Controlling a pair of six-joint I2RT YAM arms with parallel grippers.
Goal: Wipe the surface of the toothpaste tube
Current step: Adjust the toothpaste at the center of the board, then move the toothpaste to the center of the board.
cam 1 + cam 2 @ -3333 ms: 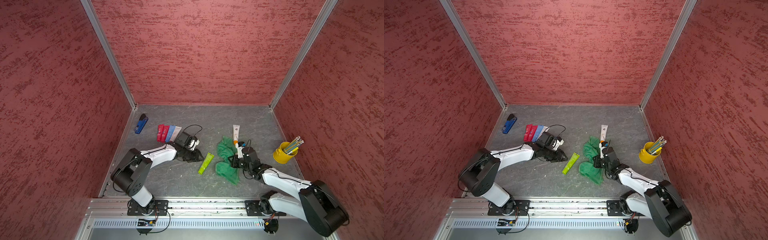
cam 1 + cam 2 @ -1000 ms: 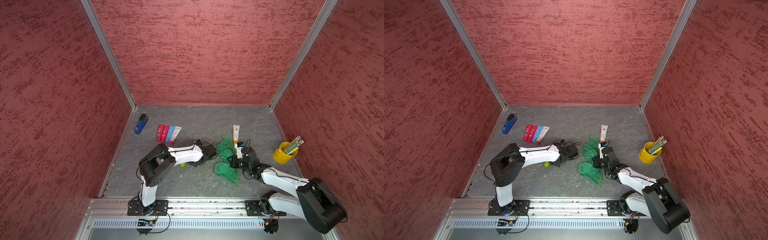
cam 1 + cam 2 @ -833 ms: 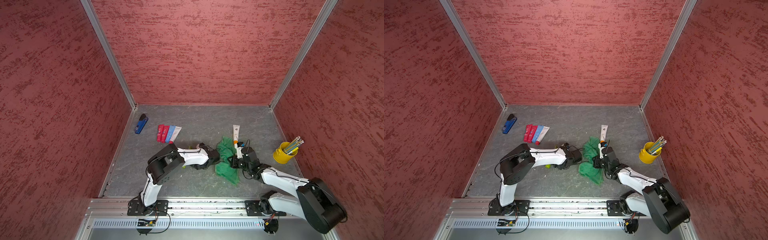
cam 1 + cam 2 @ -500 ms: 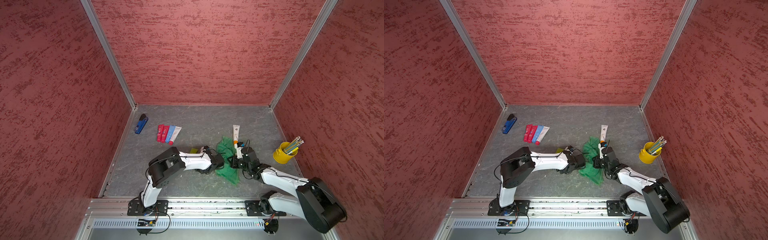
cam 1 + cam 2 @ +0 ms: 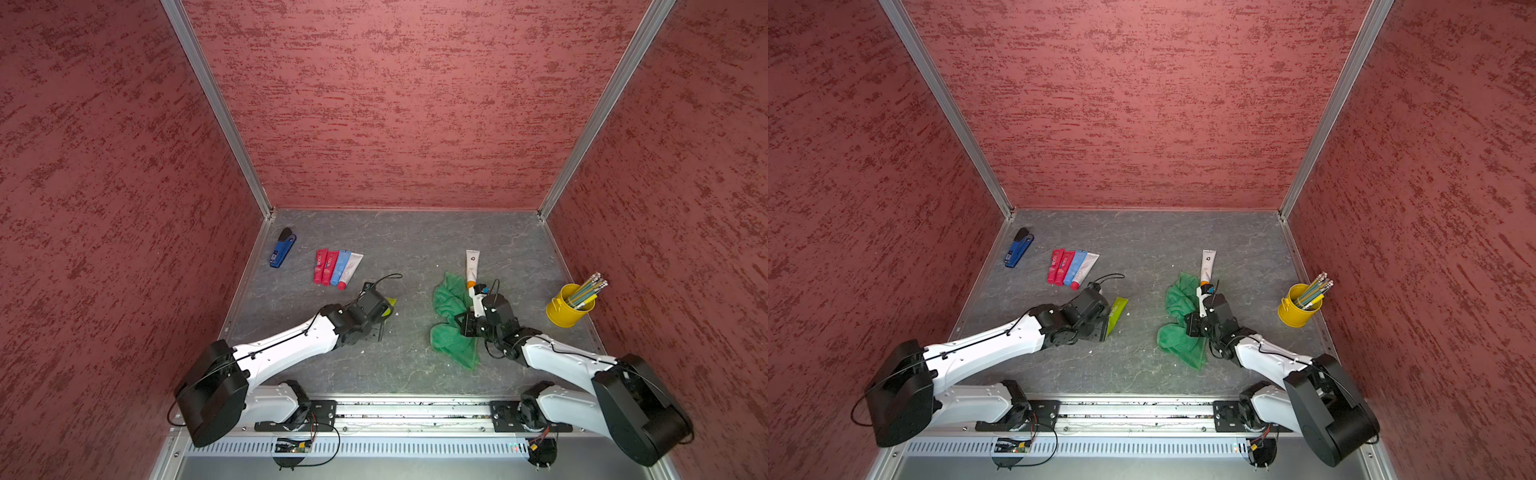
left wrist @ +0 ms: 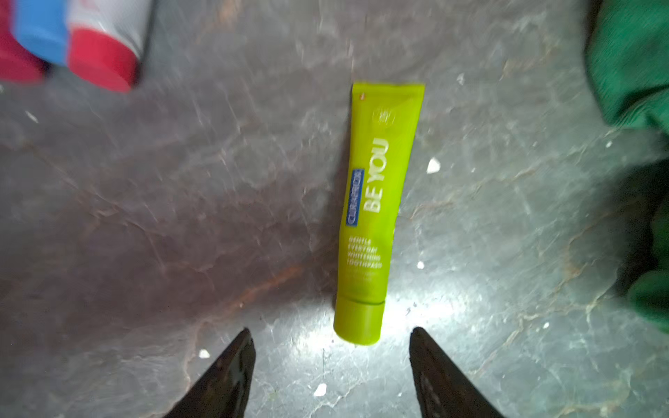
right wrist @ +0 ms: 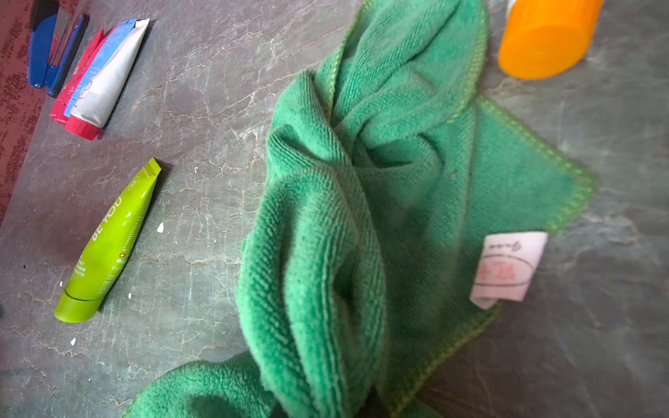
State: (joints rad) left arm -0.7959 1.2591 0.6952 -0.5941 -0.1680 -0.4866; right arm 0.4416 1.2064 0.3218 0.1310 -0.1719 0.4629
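Table: grey stone-look top, white crumbs near centre.

L arm: vs 1 s back, when it reached across to the cloth, it's now pulled back toward robot's left, w/ the forearm low over the table. R arm: same pose as before.

Green cloth: crumpled, R of centre, unchanged. Right gripper sits on it. Fingers not in R wrist view, but the folds gather up toward it. Jaws pressed together on a bunch of the cloth.

Lime toothpaste tube: flat on table, L of centre, well apart from cloth. Slightly more to robot's left than 3 s back, same slant. Long axis diagonal. Crimped end points to back wall and a bit to robot's right, cap end toward robot's base and hidden under the L wrist in both top views. Label side up.

Left gripper: jaws spread, wider than before. The cap lies just ahead of the tips, not touching, and nothing is held.

Others unmoved: yellow pencil cup far R, row of four tubes, white tube w/ orange cap at cloth's far edge, blue stapler.
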